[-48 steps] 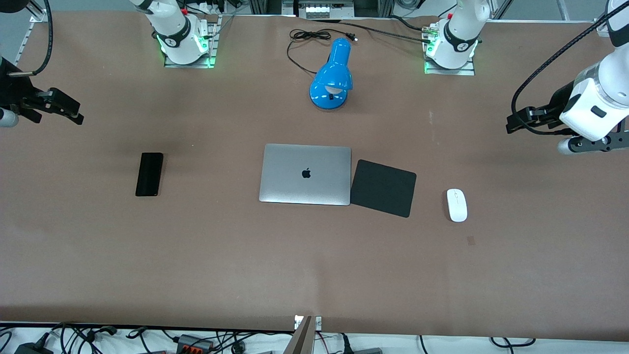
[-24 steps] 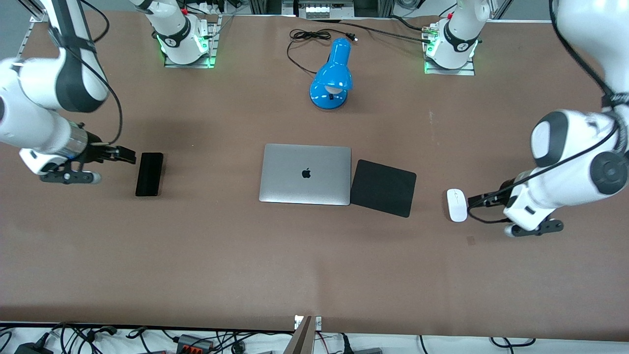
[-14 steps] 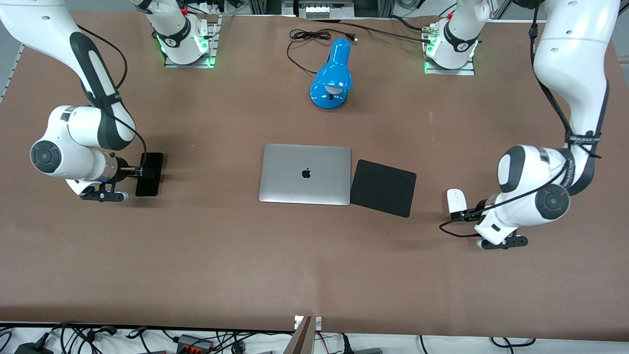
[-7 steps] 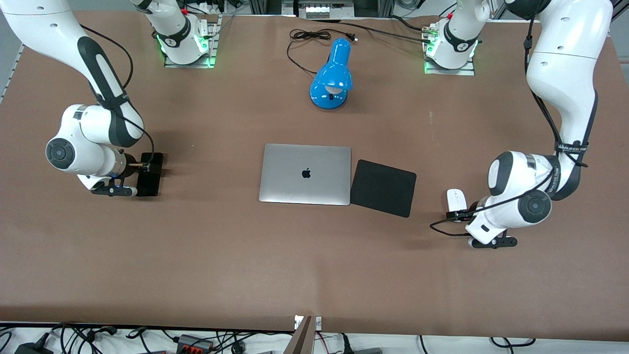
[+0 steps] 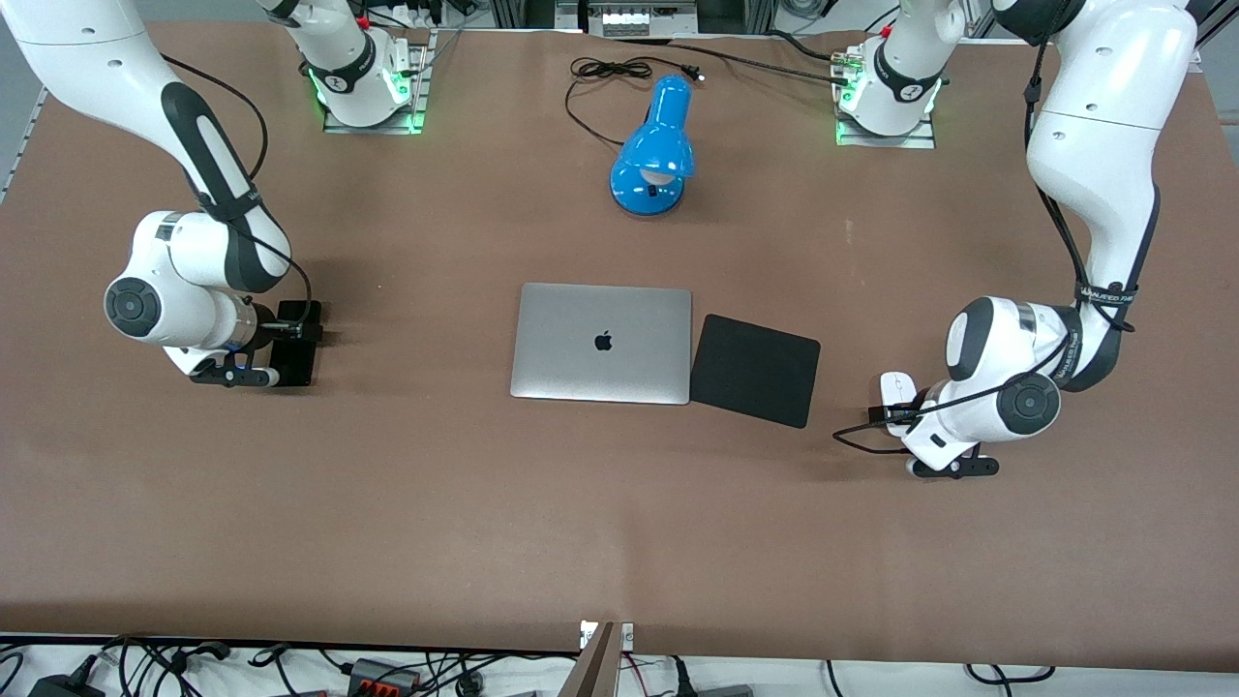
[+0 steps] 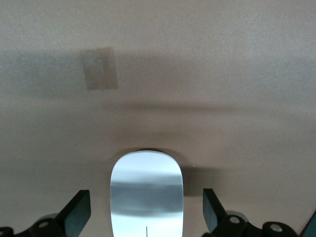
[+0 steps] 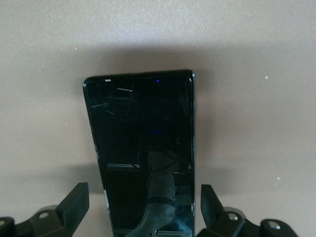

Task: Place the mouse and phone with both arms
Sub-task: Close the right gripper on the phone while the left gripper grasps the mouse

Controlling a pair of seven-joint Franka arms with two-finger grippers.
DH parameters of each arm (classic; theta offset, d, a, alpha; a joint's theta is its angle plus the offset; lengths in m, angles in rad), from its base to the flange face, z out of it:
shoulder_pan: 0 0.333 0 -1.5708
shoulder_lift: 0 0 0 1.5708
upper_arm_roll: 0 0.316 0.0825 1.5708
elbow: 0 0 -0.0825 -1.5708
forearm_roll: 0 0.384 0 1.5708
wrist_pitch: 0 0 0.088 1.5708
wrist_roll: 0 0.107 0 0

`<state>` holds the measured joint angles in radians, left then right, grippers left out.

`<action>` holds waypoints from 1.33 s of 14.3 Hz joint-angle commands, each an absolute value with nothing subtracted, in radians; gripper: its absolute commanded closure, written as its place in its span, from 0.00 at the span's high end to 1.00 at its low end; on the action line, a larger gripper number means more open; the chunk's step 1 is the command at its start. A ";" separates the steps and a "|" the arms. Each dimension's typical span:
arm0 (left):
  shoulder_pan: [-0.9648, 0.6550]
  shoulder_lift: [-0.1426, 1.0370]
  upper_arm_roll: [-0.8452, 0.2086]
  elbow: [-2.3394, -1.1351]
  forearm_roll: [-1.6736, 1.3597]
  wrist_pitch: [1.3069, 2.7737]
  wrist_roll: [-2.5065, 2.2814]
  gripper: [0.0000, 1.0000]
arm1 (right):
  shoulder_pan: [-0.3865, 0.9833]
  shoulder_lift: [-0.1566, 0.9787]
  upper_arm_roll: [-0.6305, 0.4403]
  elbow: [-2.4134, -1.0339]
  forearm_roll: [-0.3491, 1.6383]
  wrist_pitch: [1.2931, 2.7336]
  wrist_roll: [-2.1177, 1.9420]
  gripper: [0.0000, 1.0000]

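The desk [image 5: 619, 523] carried a closed laptop [image 5: 601, 343] at its middle, with a black mouse pad [image 5: 755, 370] just beside it toward the left arm's end; the 2 task things lay well apart at either end. The phone [image 5: 295, 348] lay flat toward the right arm's end, its long axis running between the open fingers [image 7: 74, 205] of the right pincer [image 7: 143, 210], which stood low over it, 1 finger on each long edge, apparently not yet touching. The mouse [image 5: 896, 390] lay toward the left arm's end; the left pincer [image 6: 145, 212] straddled it likewise, open, fingers [image 6: 215, 212] clear of its sides, its length lined up between them; each arm seemingly needed only to close.
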<state>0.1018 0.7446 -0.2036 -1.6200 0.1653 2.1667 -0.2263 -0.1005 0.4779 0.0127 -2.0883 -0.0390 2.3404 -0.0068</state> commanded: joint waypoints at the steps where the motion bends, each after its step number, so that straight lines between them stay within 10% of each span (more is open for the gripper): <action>1: 0.101 0.739 -0.206 -1.638 0.190 2.180 -0.218 1.00 | -0.106 0.483 0.020 -2.098 -0.060 2.368 -0.003 1.00; 12: 0.103 0.735 -0.207 -1.649 0.190 2.171 -0.216 0.58 | -0.103 0.512 0.020 -2.086 -0.103 2.370 -0.005 1.00; 19: 0.028 0.710 -0.253 -1.559 0.180 2.027 -0.233 0.47 | -0.104 0.532 0.020 -2.074 -0.104 2.375 -0.003 1.00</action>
<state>0.0722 0.7318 -0.2394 -1.6066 0.1654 2.1139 -0.2255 -0.0991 0.5061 0.0146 -2.0861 -0.0817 2.3574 -0.0070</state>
